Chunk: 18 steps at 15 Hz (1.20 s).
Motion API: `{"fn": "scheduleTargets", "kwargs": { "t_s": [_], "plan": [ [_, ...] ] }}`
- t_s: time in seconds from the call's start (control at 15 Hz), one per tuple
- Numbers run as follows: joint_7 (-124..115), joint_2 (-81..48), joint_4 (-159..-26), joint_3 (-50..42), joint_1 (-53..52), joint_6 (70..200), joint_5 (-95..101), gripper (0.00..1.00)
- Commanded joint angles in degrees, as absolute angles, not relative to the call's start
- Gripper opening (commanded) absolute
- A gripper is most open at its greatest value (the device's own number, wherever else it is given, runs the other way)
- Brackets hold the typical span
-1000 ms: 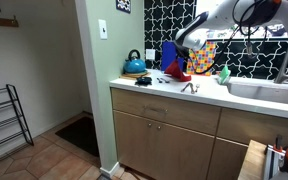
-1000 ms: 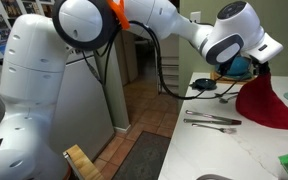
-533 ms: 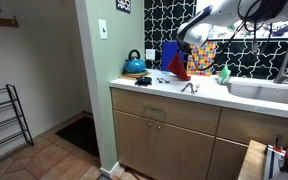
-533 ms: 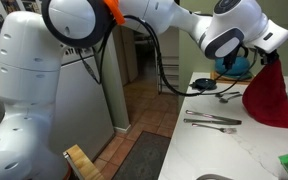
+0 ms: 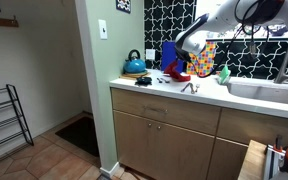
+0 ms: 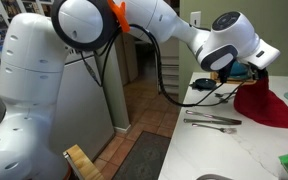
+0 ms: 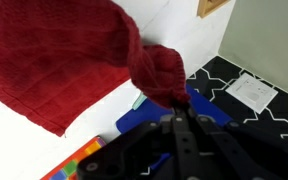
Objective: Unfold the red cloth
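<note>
Gripper (image 7: 177, 108) is clamped on a bunched corner of the red cloth (image 6: 269, 104), which is draped down onto the countertop (image 6: 224, 150). Teal kettle (image 5: 134, 65) is seen leftmost, cutlery (image 6: 212, 121) just left of the cloth. Arm (image 6: 164, 20) is stretched over the countertop, wrist tilted downward.

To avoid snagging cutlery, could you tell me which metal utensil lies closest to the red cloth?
The utensil farther from the camera in an exterior view; its end comes nearer the red cloth than its neighbour does.
</note>
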<state>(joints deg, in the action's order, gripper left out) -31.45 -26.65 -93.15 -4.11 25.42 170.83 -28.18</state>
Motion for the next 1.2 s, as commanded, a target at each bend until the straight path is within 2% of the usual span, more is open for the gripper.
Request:
{"fn": "scheduleTargets", "kwargs": {
  "t_s": [0.0,0.07,0.13,0.4,0.67,0.87,1.13],
  "plan": [
    [-29.7,-27.3,-94.6,-3.0,25.7,172.0,-28.4,0.29],
    [-29.6,-27.3,-94.9,-2.9,25.7,171.8,-28.3,0.31],
    [-29.8,-27.2,-95.3,-3.3,25.3,172.0,-27.9,0.37],
    [-28.3,-25.3,-96.5,-6.9,22.8,170.4,-29.3,0.70],
    [-38.2,-26.4,-98.0,-20.1,16.3,168.2,-19.0,0.98],
    [-39.7,-27.5,-98.0,-24.6,14.5,163.2,-14.8,1.00],
    [-37.5,-27.9,-97.0,-23.0,16.1,154.4,-13.4,1.00]
  ]
}}
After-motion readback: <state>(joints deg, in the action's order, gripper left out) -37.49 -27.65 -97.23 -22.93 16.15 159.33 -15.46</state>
